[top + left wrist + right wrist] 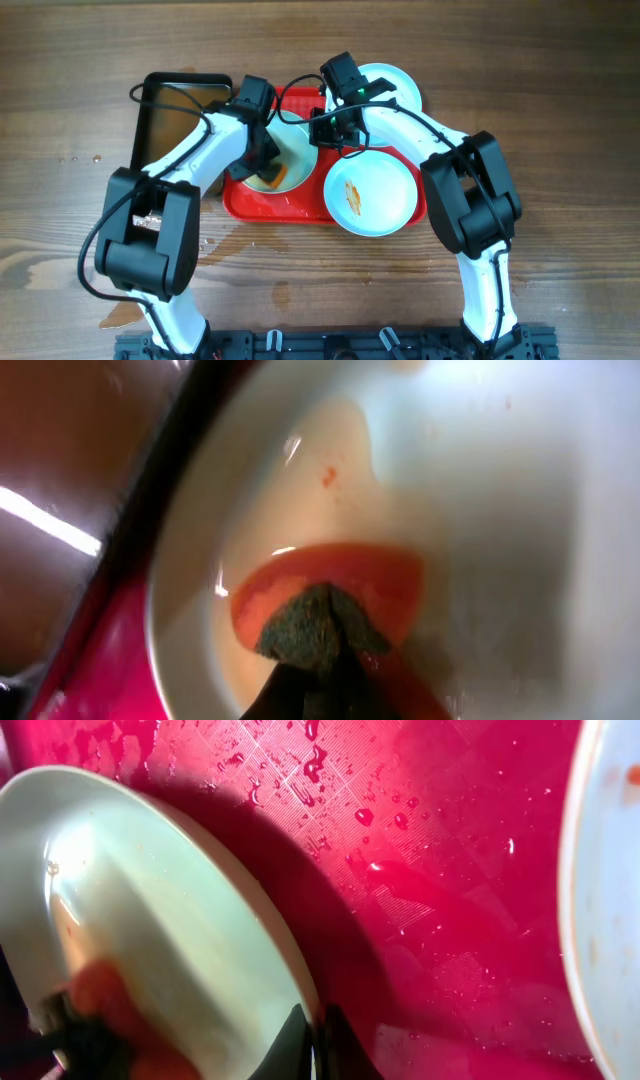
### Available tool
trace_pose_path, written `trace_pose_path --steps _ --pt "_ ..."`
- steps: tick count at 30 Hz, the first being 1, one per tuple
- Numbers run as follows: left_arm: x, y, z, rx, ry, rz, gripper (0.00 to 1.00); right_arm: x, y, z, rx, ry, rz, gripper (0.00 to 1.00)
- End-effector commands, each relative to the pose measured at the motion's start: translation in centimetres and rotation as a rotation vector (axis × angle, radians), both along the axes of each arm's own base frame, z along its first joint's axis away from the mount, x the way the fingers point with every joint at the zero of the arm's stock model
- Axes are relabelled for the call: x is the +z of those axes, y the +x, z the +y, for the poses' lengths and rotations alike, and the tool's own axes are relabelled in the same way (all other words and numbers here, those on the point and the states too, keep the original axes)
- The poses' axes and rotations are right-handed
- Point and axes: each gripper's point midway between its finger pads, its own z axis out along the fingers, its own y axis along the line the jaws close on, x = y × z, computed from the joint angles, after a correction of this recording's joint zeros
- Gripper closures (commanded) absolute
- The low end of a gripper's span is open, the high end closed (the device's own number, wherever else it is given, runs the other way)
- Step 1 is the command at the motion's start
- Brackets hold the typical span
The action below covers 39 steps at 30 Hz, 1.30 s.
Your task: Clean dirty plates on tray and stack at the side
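The red tray (300, 206) lies mid-table, wet (450, 870). A dirty plate (297, 152) stands tilted on its left part. My right gripper (323, 134) is shut on that plate's rim (316, 1025). My left gripper (264, 166) is shut on a dark green and orange-red sponge (306, 630) and presses it against the plate's inside (470, 490). A second plate (370, 195) with an orange streak lies flat on the tray's right front, and its edge shows in the right wrist view (606, 920). A third plate (392, 84) lies at the back right.
A black rectangular pan (186, 78) of brownish water stands just left of the tray, under my left arm. Water is spilled on the wooden table (560, 120) in front of the tray's left corner (235, 240).
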Motion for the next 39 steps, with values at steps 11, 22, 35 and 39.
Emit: trace_pose_path --steps 11,22,35,39 --pt "0.0 2.5 0.0 -0.123 -0.117 -0.081 0.96 -2.6 -1.0 1.2 0.015 0.057 0.08 0.96" --pt "6.1 10.3 -0.4 -0.233 -0.09 -0.388 0.96 -2.6 -1.0 1.1 0.017 0.056 0.08 0.96" --pt "14.8 6.9 9.4 -0.016 -0.066 -0.3 0.96 -1.7 -0.9 1.7 0.067 0.083 0.052 0.96" --pt "13.7 4.0 12.4 0.057 -0.061 -0.181 0.96 1.7 0.3 1.4 0.114 0.062 -0.06 0.96"
